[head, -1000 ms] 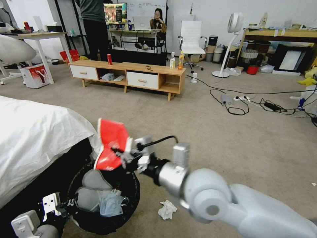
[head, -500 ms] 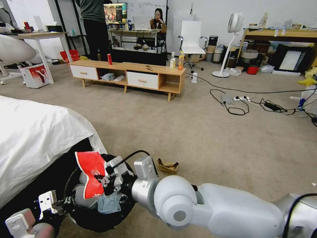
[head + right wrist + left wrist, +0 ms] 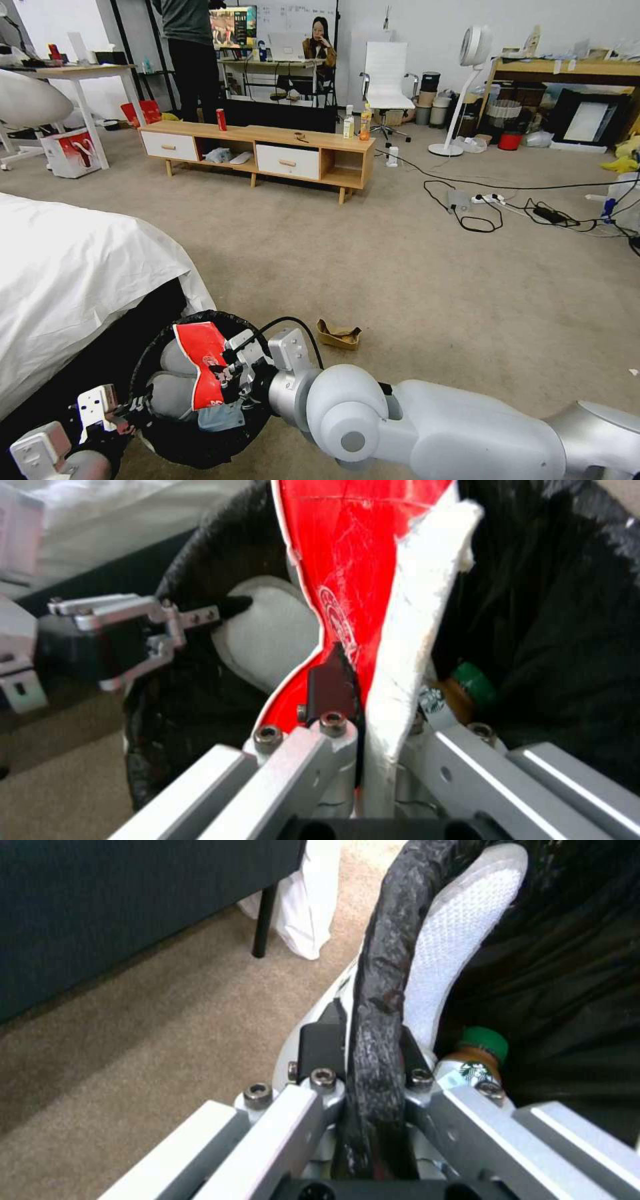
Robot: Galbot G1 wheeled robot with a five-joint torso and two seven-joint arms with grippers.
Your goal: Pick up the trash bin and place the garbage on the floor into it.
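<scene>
The trash bin (image 3: 200, 427) sits at lower left of the head view, its rim clamped by the left gripper (image 3: 127, 408) to steady it. The right gripper (image 3: 230, 373) pinches the crushed red-white cup (image 3: 203, 370) over the opening, ready to drop; 1 cardboard tray (image 3: 339, 335) lies on the floor (image 3: 433, 287) beyond.

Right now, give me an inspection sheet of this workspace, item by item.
Surface: beige carpet floor.
Trash bin: the trash bin, black-lined, sits beside the white-covered bed; it already holds grey shoes, a pale blue cloth and a green-capped bottle.
Garbage: crushed red-white cup held over the bin's opening; tan cardboard tray lies on the floor.
Clutter: a small white scrap on the carpet at far right.
Grippers: left gripper clamped on the bin's rim; right gripper shut on the cup.
Cables: black cords and a power strip at right.
Surroundings: low wooden cabinet with a red can and bottles; standing fan; white chair.
</scene>
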